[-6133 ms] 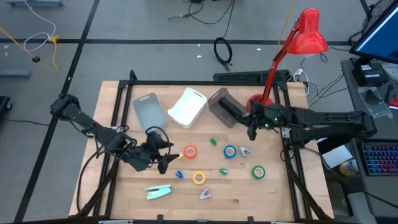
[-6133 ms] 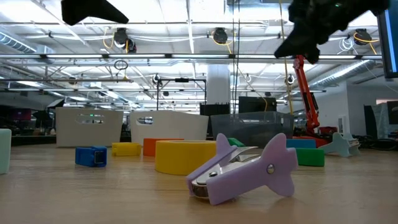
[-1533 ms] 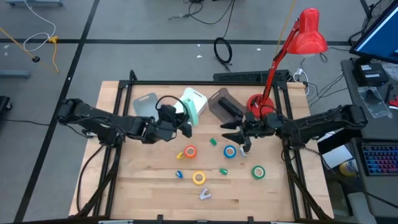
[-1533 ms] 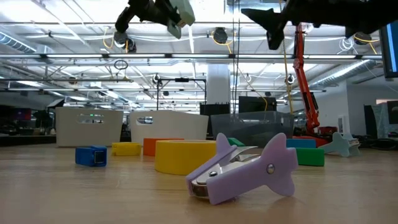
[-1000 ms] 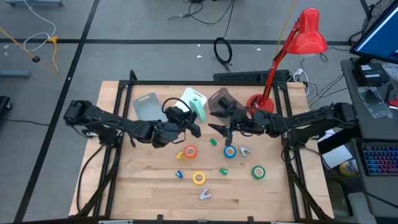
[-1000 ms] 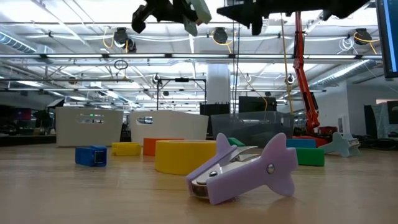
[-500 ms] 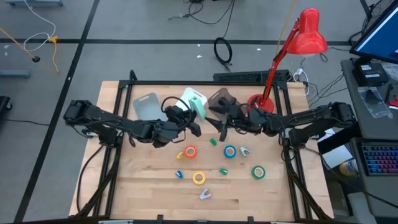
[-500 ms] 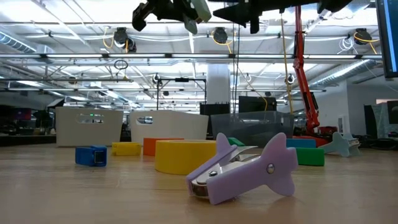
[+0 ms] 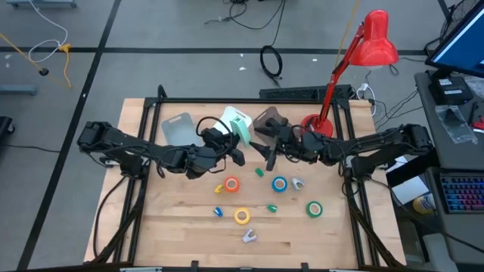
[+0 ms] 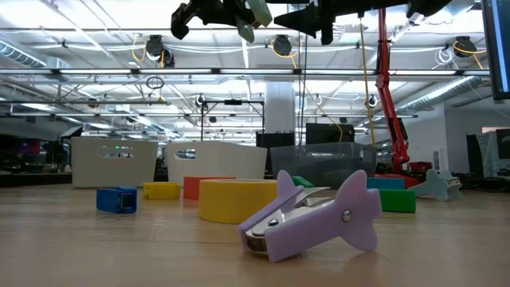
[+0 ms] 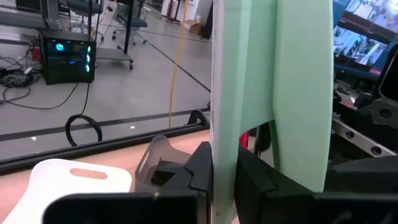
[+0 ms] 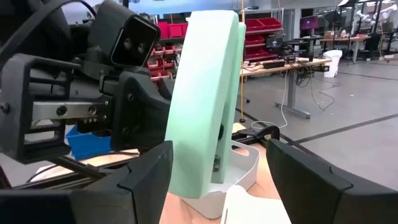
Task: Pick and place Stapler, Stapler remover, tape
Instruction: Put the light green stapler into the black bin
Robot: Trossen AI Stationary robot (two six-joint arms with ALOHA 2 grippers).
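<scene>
You are mid hand-over: the left end effector (image 9: 231, 153) is clamped on the pale green plastic stapler (image 9: 240, 126), held upright in the air above the wooden counter (image 9: 181, 219) beside the white bin (image 9: 224, 121); the right end effector (image 12: 217, 180) stands open around it (contact is hard to judge); next it probably needs to close before the left lets go; the stapler's ends are cut off in the left wrist view only.
</scene>
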